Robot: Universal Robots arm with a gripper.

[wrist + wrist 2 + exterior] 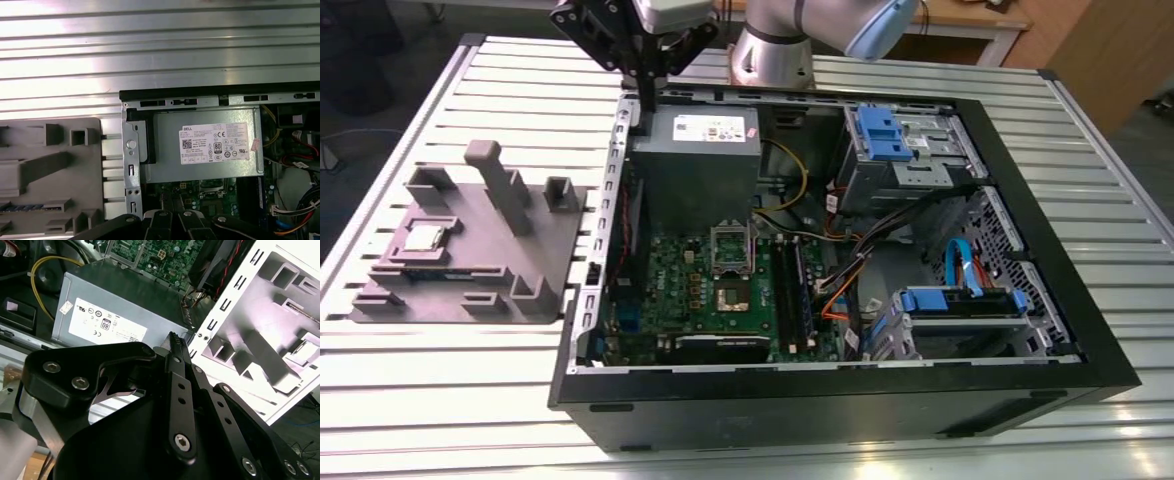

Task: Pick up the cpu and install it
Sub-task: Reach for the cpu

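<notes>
Exterior view: an open computer case (854,388) lies on its side on a slatted metal table (440,420); a grey moulded fixture (540,262) sits beside it on the exterior view's left, close to the case wall.

The cpu (427,238) is a small square chip with a shiny metal top. It lies flat in a recess of the fixture, on the part farthest from the case; nothing touches it.

The arm (767,48) rises from behind the far edge of the case. Its gripper (644,82) points downward over the far corner of the case on the fixture's side, just beside the grey power supply (698,165) and well apart from the cpu.

Tool state: in the second wrist view the two black fingers (180,390) run together to a single tip and no gap shows between them — the jaws are closed, with nothing held.

Inside the case, the green motherboard (680,292) lies below the power supply, nearer the camera; the metal socket frame (731,262) stands near the board's middle. Whether the socket itself is covered cannot be told.

Blue drive brackets (887,135) and bundled orange and yellow cables (847,285) occupy the exterior view's right side of the case.

In the first wrist view the labelled face of the power supply fills the case corner, with the fixture alongside — outside the case wall.
</notes>
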